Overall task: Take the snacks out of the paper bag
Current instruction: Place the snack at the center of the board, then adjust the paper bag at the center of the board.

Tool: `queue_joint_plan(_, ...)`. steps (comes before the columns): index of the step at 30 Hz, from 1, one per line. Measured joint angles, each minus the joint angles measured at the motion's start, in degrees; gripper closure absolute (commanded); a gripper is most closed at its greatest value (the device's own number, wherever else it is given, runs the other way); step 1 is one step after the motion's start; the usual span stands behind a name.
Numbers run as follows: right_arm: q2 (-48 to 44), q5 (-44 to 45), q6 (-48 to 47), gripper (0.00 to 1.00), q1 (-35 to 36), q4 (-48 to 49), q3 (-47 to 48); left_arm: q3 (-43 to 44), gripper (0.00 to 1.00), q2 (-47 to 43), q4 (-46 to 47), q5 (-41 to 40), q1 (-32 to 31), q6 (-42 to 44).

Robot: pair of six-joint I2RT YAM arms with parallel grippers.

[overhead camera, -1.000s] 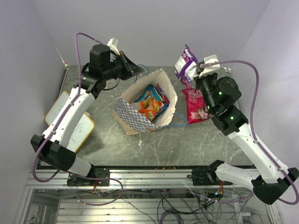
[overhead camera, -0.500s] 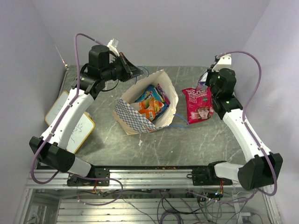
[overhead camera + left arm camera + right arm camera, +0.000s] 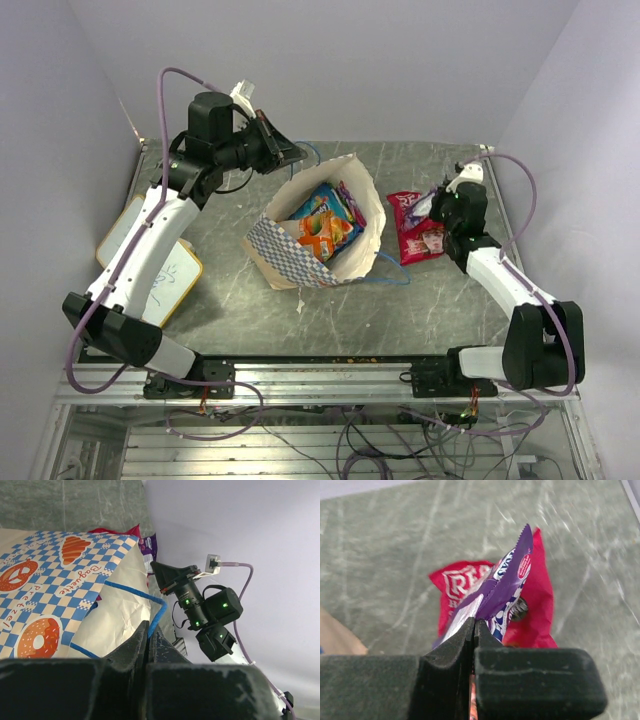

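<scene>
At the far left of the top view, a yellow-framed whiteboard (image 3: 150,262) lies flat on the grey-green marbled table (image 3: 400,300), partly under your left arm. That arm reaches over to the far side of the table, where your left gripper (image 3: 296,155) sits at the far left edge of the bag's mouth. Its wrist camera shows the jaws pressed together on the thin blue cord handle (image 3: 157,614), pinched at the fingertips (image 3: 148,630), so you are grasping the handle. The large cream-tan paper bag (image 3: 300,255) with a blue-and-white checkered band sits mid-table, tilted with its mouth open to the overhead camera. Inside it you can see glossy snack packets (image 3: 325,220) in orange, blue, yellow-green and magenta, bunched together against the plain cream lining. Just right of the bag, apart from it, a red foil packet (image 3: 412,228) lies flat on the table, already outside. Your right gripper (image 3: 440,203) is at that packet's right edge. From its wrist camera the jaws (image 3: 473,630) are clenched on the bottom edge of a purple foil packet (image 3: 502,590) with white print, which stands out from them directly above the red foil packet (image 3: 537,605). You cannot tell from these views whether the two packets are touching.
</scene>
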Motion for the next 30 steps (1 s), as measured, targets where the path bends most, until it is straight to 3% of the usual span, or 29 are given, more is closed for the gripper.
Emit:
queue_joint_plan(8, -0.6, 5.2, 0.3, 1.0, -2.4, 1.4, -8.0, 2.3, 0.93, 1.4, -4.2, 0.0, 0.0, 0.0)
queue_joint_plan(10, 0.2, 7.2, 0.9, 0.91, -2.7, 0.1, -8.3, 3.0, 0.93, 1.4, -5.0, 0.0, 0.0, 0.1)
queue_joint_plan(15, 5.3, 9.4, 3.8, 0.55, -5.0, -10.1, -3.3, 6.5, 0.93, 1.6, -8.7, 0.0, 0.0, 1.4)
queue_joint_plan(18, 4.3, 8.1, 3.3, 0.44, -5.5, -16.4, 0.3, 9.4, 0.93, 2.1, -10.4, 0.0, 0.0, 2.5)
queue_joint_plan(25, -3.6, 2.7, 2.4, 0.41, -5.3, -31.6, 9.9, 12.1, 0.93, 4.5, -11.8, 0.7, 0.8, 4.8)
queue_joint_plan(30, -7.7, -5.3, 2.6, 0.4, 0.2, -36.8, 10.8, 14.3, 0.93, 6.9, -12.1, 2.5, 3.4, 6.4)
